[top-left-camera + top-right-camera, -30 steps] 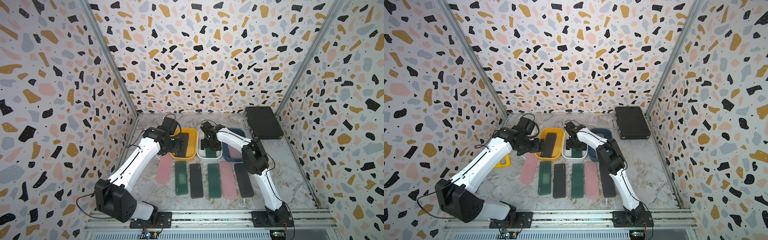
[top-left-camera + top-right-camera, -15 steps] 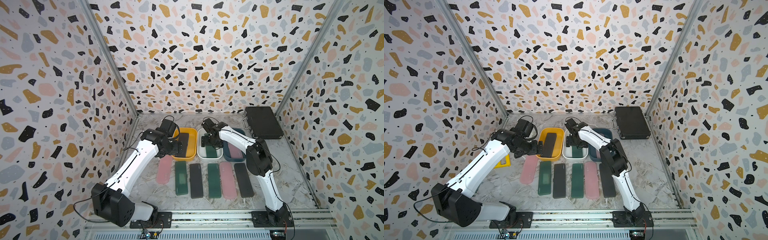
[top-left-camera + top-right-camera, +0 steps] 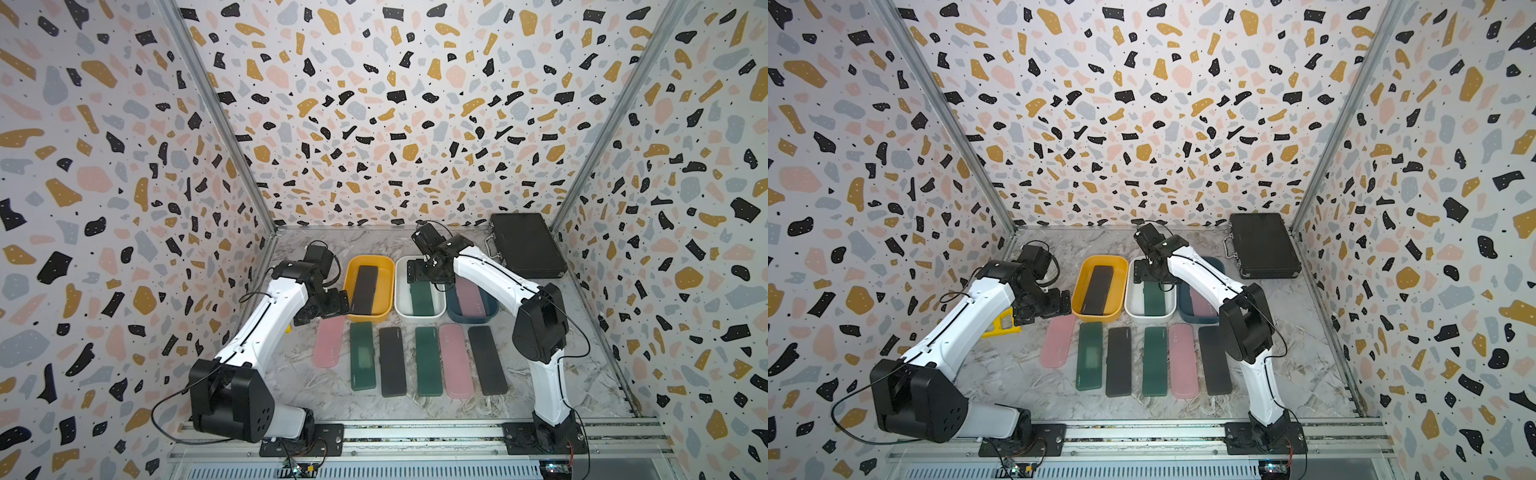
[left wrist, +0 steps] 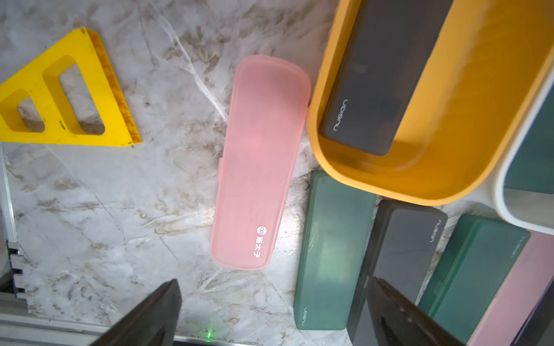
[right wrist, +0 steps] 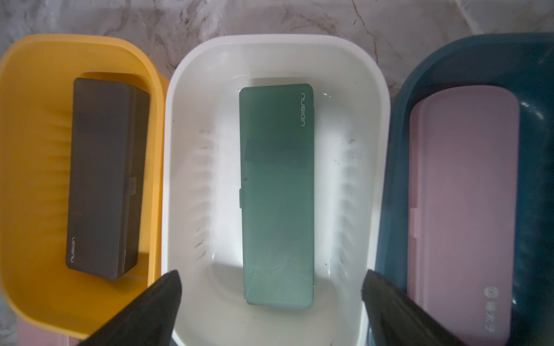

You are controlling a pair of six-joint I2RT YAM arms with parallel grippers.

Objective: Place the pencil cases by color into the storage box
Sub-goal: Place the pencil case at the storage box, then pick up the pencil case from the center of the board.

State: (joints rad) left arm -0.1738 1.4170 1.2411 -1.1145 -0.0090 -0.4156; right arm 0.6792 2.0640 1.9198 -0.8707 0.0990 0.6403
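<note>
- three storage bins stand side by side at the back of the counter (image 3: 299, 386): one yellow bin (image 3: 368, 318), one white bin (image 3: 419, 319), one dark blue bin (image 3: 473, 319).
- each bin holds one pencil case lying flat: the boxed black case (image 3: 365, 289) in the yellow bin, the boxed green case (image 3: 422, 298) in the white bin, the boxed pink case (image 3: 469, 297) in the blue bin.
- six more cases lie in one row just in front of the bins, from the left: far-left pink case (image 3: 329, 343), left green case (image 3: 362, 356), left black case (image 3: 392, 361), right green case (image 3: 428, 360), right pink case (image 3: 455, 360), far-right black case (image 3: 487, 360).
- nine cases in all: three pink, three green, three black.
- the left claw (image 4: 274, 281) is spread wide and empty, over the counter by the far-left pink case, beside the yellow bin.
- the right claw (image 5: 270, 272) is spread wide and empty, above the white bin and its green case.
- one black briefcase (image 3: 525, 245) sits in the back right corner.
- one yellow triangle (image 4: 52, 119) lies left of the row.
</note>
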